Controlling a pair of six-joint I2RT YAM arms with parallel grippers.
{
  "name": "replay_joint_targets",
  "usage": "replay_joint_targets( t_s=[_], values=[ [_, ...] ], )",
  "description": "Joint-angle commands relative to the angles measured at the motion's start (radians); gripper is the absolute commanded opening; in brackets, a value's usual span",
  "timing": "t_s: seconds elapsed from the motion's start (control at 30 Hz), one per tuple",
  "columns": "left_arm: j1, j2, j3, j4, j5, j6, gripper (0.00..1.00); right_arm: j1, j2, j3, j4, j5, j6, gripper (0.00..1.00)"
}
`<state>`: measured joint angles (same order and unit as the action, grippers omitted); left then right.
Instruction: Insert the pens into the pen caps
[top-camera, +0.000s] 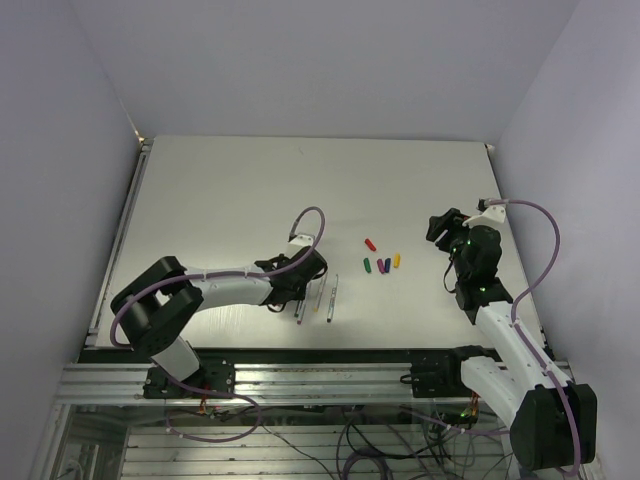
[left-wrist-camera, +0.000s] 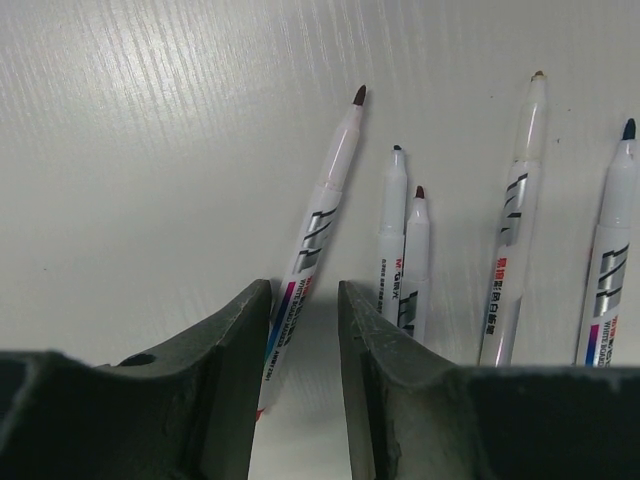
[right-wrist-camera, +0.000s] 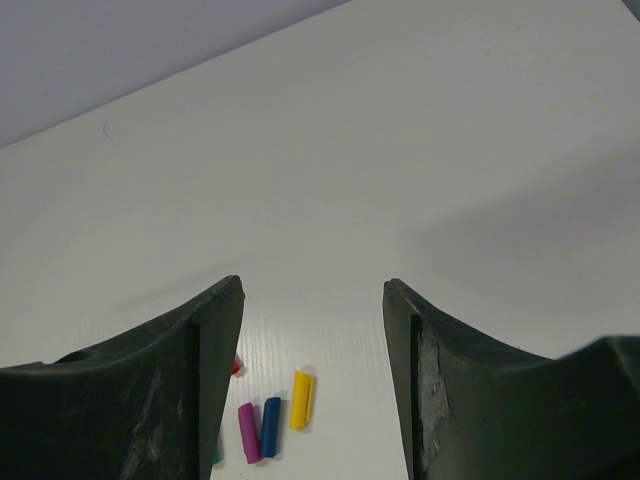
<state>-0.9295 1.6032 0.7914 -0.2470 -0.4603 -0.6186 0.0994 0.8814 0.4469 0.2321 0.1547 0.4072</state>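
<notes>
Left gripper (left-wrist-camera: 305, 292) low over the pens (left-wrist-camera: 394, 215), jaws set narrow but not closed. Leftmost pen (left-wrist-camera: 330, 190) between the fingers, tip toward 1 o'clock, a gap visible along its 3 o'clock flank. Not pinched yet, by the look. Right gripper (right-wrist-camera: 312, 300) spread wide, nothing between, hovering short of the pen caps (right-wrist-camera: 272, 420).

Step in hand, as judged: taking up that leftmost pen. Best done by centring on the barrel before closing, so neither pad shoves it sideways into the pair lying just beside at 3 o'clock. Grip low on the barrel, leaving the tip end long and free for a cap. Lift straight, no drag.

From the left wrist: all five pens fanned on the table (left-wrist-camera: 150, 150), tips toward 12 o'clock, the middle two touching or nearly so. No caps in sight.

From the top: only a few thin sticks clear of the arm, but the caps placed at 2 o'clock from the pens, apart from them.

From the right wrist: yellow cap (right-wrist-camera: 301, 399), blue cap (right-wrist-camera: 271, 425) and magenta cap (right-wrist-camera: 248, 432) plain at 6 o'clock. The other two mostly hidden behind the finger at 9 o'clock.
</notes>
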Motion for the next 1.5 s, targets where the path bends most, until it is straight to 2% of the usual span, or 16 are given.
replay_joint_targets(
  t_s=[0.0, 0.13, 0.33, 0.7, 0.77, 0.83, 0.87, 1.03, 1.27, 1.37, 1.47],
  values=[
    [0.012, 0.045, -0.033, -0.076, 0.051, -0.007, 0.43, -0.002, -0.013, -0.007, -0.007, -0.004, 0.001, 0.58],
    [0.029, 0.053, -0.043, -0.081, 0.07, -0.012, 0.43, -0.002, -0.005, -0.002, -0.013, -0.006, 0.002, 0.58],
    [0.055, 0.053, -0.071, -0.057, 0.135, -0.007, 0.34, -0.001, 0.0, 0.001, -0.02, 0.001, 0.002, 0.59],
    [0.057, 0.108, -0.052, -0.073, 0.164, 0.0, 0.32, -0.002, 0.011, 0.007, -0.028, 0.005, 0.005, 0.59],
    [0.057, 0.125, -0.052, -0.067, 0.177, 0.0, 0.27, -0.002, 0.011, 0.007, -0.03, 0.005, 0.003, 0.59],
    [0.058, 0.141, -0.052, -0.061, 0.185, -0.002, 0.1, -0.002, 0.013, 0.012, -0.034, 0.005, 0.001, 0.59],
    [0.057, 0.147, -0.053, -0.058, 0.189, -0.002, 0.07, -0.002, 0.014, 0.014, -0.036, 0.004, 0.002, 0.59],
    [0.057, 0.149, -0.058, -0.051, 0.186, 0.002, 0.07, -0.001, 0.027, 0.021, -0.035, -0.011, -0.003, 0.59],
    [0.06, 0.058, -0.073, 0.007, 0.181, 0.016, 0.07, 0.005, 0.15, 0.105, -0.057, -0.099, -0.033, 0.55],
    [0.06, -0.007, -0.078, 0.034, 0.176, 0.033, 0.07, 0.065, 0.217, 0.152, -0.066, -0.061, -0.074, 0.47],
    [0.058, -0.081, -0.081, 0.049, 0.161, 0.052, 0.07, 0.17, 0.289, 0.201, -0.075, 0.039, -0.129, 0.45]
  ],
)
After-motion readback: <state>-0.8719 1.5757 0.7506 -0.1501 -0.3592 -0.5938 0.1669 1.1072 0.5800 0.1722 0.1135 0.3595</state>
